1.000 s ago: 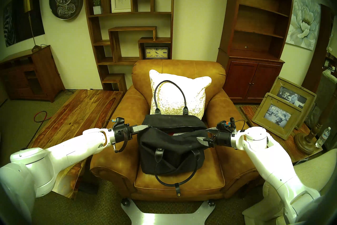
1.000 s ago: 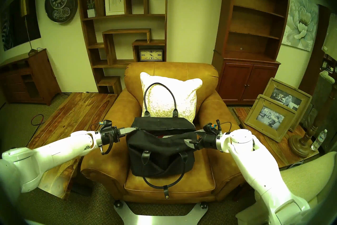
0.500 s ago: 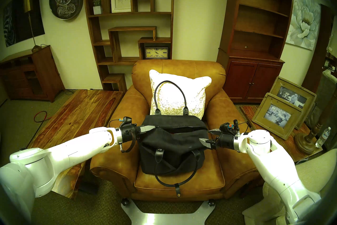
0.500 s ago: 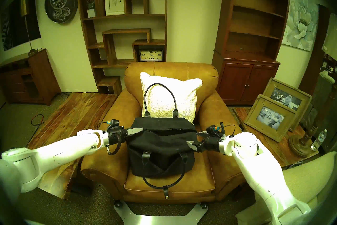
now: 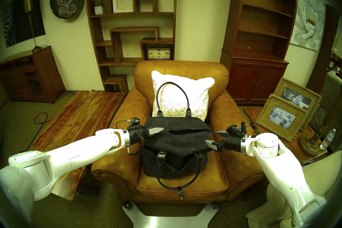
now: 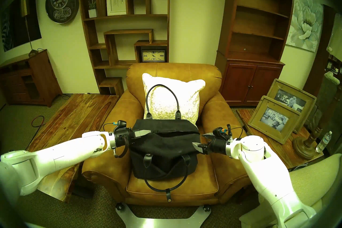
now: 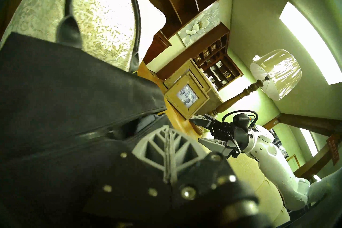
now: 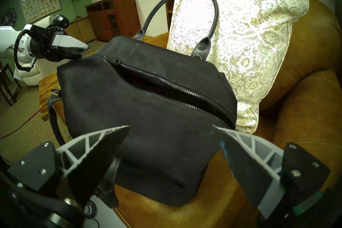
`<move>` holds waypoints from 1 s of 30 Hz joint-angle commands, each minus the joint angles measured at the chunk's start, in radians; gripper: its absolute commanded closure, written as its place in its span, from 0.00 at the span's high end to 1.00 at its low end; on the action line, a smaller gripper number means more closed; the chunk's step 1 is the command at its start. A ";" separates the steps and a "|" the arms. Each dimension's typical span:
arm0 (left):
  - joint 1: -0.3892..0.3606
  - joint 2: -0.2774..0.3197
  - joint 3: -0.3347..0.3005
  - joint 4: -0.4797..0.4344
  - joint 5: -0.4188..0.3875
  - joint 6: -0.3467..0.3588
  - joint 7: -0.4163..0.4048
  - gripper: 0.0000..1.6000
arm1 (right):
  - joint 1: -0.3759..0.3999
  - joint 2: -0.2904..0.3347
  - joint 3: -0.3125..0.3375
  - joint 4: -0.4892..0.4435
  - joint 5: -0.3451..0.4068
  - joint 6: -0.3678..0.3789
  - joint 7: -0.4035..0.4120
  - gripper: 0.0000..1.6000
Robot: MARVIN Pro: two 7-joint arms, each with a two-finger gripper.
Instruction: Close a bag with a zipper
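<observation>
The black bag (image 5: 175, 146) sits on the seat of a tan leather armchair (image 5: 238, 111). One handle (image 5: 173, 83) stands against the pillow and the other (image 5: 177, 183) hangs over the front. The zipper (image 5: 190, 129) is closed at the left end and gapes along the rest, as the right wrist view (image 8: 175, 90) shows. My left gripper (image 5: 162, 128) is shut at the closed end of the zipper, and its tips hide the pull. My right gripper (image 5: 211, 137) is open just off the bag's right end, and in its own view (image 8: 170, 126) the bag (image 8: 148, 120) lies ahead between the fingers.
A patterned white pillow (image 5: 181, 96) leans on the chair back behind the bag. A low wooden table (image 5: 83, 111) stands left of the chair. On the right are stacked picture frames (image 5: 283, 116), a lamp base (image 5: 311, 140) and a water bottle (image 5: 328, 138).
My left gripper slid right along the bag's top and the zipper closed behind it, narrowing the opening. My right gripper drew back to the right, off the bag's end.
</observation>
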 commanded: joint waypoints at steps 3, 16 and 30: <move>-0.039 -0.011 -0.002 -0.072 0.031 0.000 0.092 0.00 | -0.010 -0.007 0.017 -0.028 0.011 -0.016 -0.006 1.00; -0.028 0.083 -0.050 -0.048 0.022 -0.043 0.001 0.15 | -0.017 -0.009 0.020 -0.035 0.010 -0.014 -0.008 1.00; -0.020 0.172 -0.052 0.066 0.053 -0.094 -0.160 1.00 | 0.050 -0.027 0.002 0.003 0.036 0.026 0.040 1.00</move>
